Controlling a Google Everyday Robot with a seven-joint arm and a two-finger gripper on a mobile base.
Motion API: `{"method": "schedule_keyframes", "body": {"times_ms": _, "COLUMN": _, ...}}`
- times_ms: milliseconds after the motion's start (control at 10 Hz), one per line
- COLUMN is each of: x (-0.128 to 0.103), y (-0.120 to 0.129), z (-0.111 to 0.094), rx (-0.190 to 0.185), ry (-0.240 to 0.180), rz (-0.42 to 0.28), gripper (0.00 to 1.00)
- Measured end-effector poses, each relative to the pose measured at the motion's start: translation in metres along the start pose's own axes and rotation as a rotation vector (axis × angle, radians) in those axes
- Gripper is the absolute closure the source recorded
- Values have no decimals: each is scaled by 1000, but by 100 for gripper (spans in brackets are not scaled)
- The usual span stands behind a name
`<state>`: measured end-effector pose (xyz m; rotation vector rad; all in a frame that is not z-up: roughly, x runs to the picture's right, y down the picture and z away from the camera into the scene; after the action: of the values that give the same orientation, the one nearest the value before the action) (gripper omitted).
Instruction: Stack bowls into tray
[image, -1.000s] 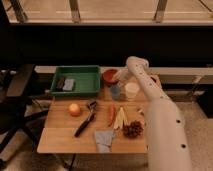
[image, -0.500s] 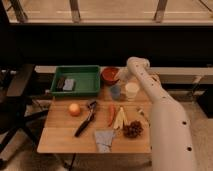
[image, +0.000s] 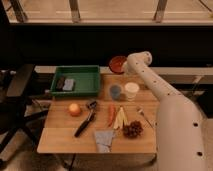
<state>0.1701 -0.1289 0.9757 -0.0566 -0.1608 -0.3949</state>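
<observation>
The red-orange bowl (image: 117, 63) is tilted and held up above the far edge of the wooden table, to the right of the green tray (image: 76, 90). My gripper (image: 125, 65) is at the bowl's right rim and shut on it, at the end of the white arm that reaches in from the lower right. The tray sits at the table's far left and holds a dark item and a grey item. The bowl is beside the tray, not over it.
A blue cup (image: 115, 91) and a white cup (image: 131, 90) stand just below the bowl. An orange (image: 74, 109), a black tool (image: 85, 120), a carrot (image: 111, 114), banana pieces (image: 120, 118), grapes (image: 132, 130), a grey cloth (image: 104, 139) and a fork (image: 142, 115) lie nearer. A dark chair (image: 17, 92) stands at the left.
The bowl has risen from beside the tray's right end and moved up and to the right with the gripper. Nothing else on the table has moved.
</observation>
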Motion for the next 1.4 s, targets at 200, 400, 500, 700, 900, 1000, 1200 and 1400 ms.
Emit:
{"method": "schedule_keyframes", "body": {"times_ms": 200, "x": 4, "y": -16, "z": -17, "rx": 30, "ry": 19, "rz": -13, "gripper": 100}}
{"method": "schedule_keyframes", "body": {"times_ms": 400, "x": -10, "y": -40, "z": -32, "rx": 77, "ry": -3, "rz": -53, "gripper": 100}}
{"method": "schedule_keyframes", "body": {"times_ms": 500, "x": -20, "y": -51, "z": -37, "rx": 94, "ry": -27, "rz": -63, "gripper": 100}}
{"method": "schedule_keyframes", "body": {"times_ms": 700, "x": -46, "y": -75, "z": -48, "rx": 109, "ry": -123, "rz": -81, "gripper": 100}}
{"method": "schedule_keyframes", "body": {"times_ms": 900, "x": -78, "y": -98, "z": -64, "rx": 98, "ry": -271, "rz": -60, "gripper": 100}}
{"method": "schedule_keyframes", "body": {"times_ms": 1000, "x": -97, "y": -110, "z": -76, "rx": 90, "ry": -377, "rz": -40, "gripper": 100}}
{"method": "schedule_keyframes", "body": {"times_ms": 1200, "x": -123, "y": -126, "z": -97, "rx": 99, "ry": -517, "rz": -37, "gripper": 100}}
{"method": "schedule_keyframes", "body": {"times_ms": 1400, "x": -129, "y": -129, "z": -105, "rx": 105, "ry": -559, "rz": -36, "gripper": 100}}
